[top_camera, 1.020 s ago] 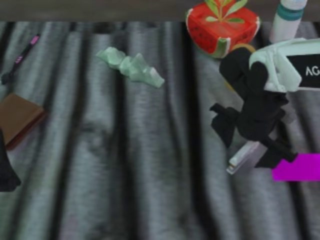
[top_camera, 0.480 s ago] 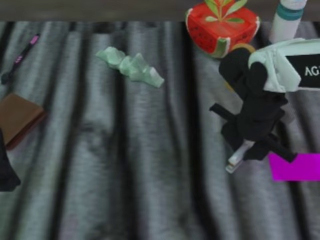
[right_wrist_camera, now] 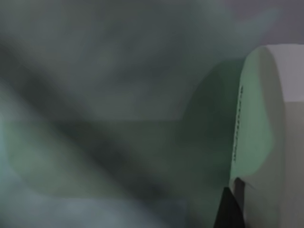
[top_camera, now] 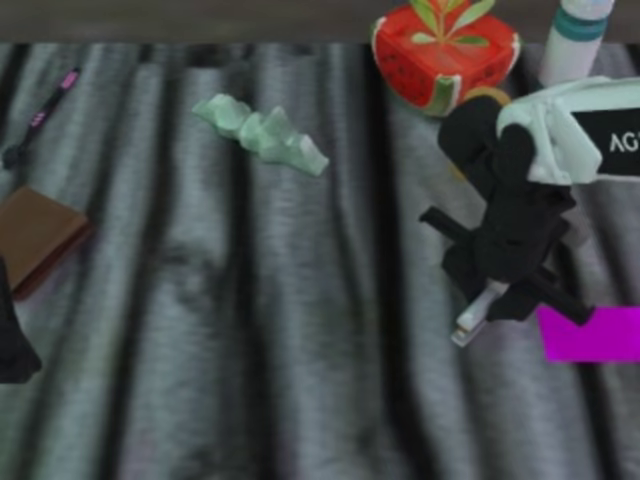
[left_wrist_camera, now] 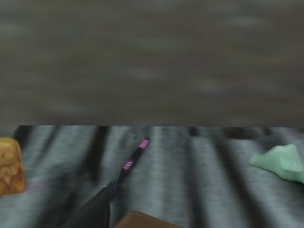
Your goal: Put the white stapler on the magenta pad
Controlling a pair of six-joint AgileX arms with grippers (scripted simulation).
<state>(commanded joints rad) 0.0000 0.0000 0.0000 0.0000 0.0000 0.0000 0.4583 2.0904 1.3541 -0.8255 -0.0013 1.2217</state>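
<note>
The white stapler pokes out slantwise from under my right gripper, whose black fingers are shut on its upper part, at the right of the table. The right wrist view shows the stapler very close, as a pale rounded body beside one dark fingertip. The magenta pad lies flat just to the right of the gripper, partly cut off by the picture's right edge. My left gripper stays parked at the left edge.
A pale green wrinkled lump lies at the back middle. A brown block and a black-and-pink pen are at the left. A red watermelon-patterned box and a white bottle stand at the back right.
My right gripper's fingers have closed in on the stapler, covering more of it and showing more of the pad. Over the last half second nothing has moved.
</note>
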